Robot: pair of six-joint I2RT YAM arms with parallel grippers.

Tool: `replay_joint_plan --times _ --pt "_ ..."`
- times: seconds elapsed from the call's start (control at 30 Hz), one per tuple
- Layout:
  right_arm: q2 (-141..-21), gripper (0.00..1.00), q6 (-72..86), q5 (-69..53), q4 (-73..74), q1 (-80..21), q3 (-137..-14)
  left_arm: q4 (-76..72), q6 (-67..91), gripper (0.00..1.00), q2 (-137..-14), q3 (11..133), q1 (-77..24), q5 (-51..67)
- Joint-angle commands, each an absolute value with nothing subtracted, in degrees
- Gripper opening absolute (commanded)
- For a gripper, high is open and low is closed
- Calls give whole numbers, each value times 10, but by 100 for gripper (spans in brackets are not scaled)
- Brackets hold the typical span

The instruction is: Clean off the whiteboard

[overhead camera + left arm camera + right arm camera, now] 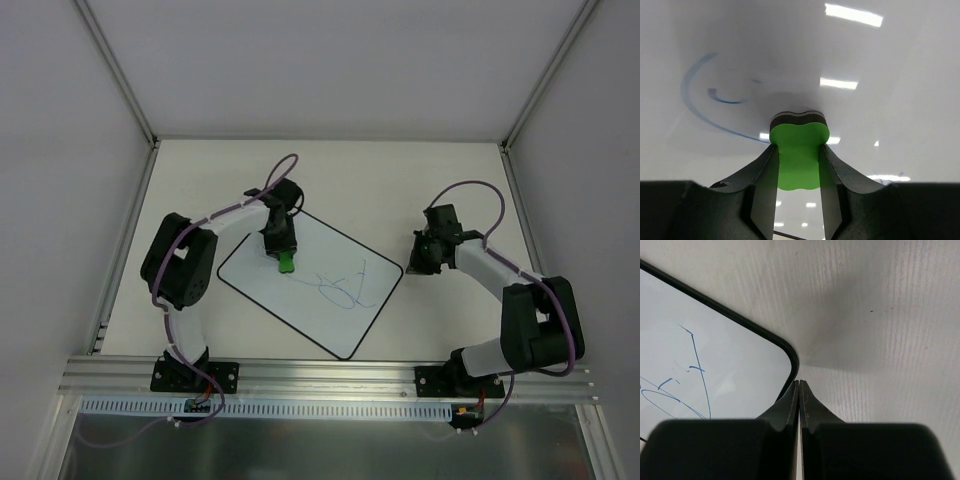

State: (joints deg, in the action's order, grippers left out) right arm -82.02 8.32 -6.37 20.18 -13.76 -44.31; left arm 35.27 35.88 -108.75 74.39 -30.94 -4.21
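At the bottom of the top view an aluminium rail [330,375] carries both arm bases; just beyond it lies the whiteboard [255,275], flat on the counter [450,180] at mid-frame and turned diamond-wise, one corner toward the rail.

The left jaws are clamped on the green eraser [799,150], one finger on each side of its narrow waist; its dark felt foot looks to be resting on the board's upper left part [286,261]. The blue scribbles [345,288] sit at the board's centre and right, reaching right up to the eraser and partly wiped near it; in the left wrist view an arc of them [695,100] curves at mid-left, ahead of the felt.

I judge the step in hand to be the wiping stroke itself, with most of the erasing left to do. The next move calls for dragging the eraser toward the lower right of the top view, across the loops, with steady downward pressure and the felt kept flat.

The right jaws are pressed together on nothing, their tip just beside the board's right corner [790,352]; whether they touch its black edge I cannot tell; they may serve to stop the board from sliding.

The counter is pale, matt and finely ribbed; the board is glossy and mirrors ceiling lights. Farther off, plain white walls [330,60] and grey metal posts [115,65] close in the cell.
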Motion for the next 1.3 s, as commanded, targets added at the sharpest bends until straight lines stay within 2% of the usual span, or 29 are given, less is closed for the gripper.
replay_joint_plan --times 0.0,0.37,0.63,0.67,0.7,0.8,0.93,1.17,1.27 --pt "-795 0 78 -74 202 -139 -445 432 363 0 -1091 683 -230 -83" --pt "-775 0 77 -96 189 -139 -437 433 353 0 -1088 703 -96 -91" --pt "-788 0 57 -126 173 -154 -441 433 336 0 -1147 778 -119 -59" --pt "-791 2 50 -124 173 -160 -443 433 336 0 -1149 782 -124 -61" --pt "-794 12 46 -122 173 -167 -446 433 339 0 -1150 782 -128 -60" --pt "-813 28 51 -121 171 -188 -452 432 342 0 -1155 781 -141 -54" --pt "-840 41 67 -99 164 -207 -459 432 343 0 -1152 776 -145 -57" --pt "-903 41 76 -54 159 -243 -494 432 345 0 -1150 776 -157 -54" --pt "-925 33 80 -40 166 -254 -504 432 349 0 -1150 775 -167 -54"
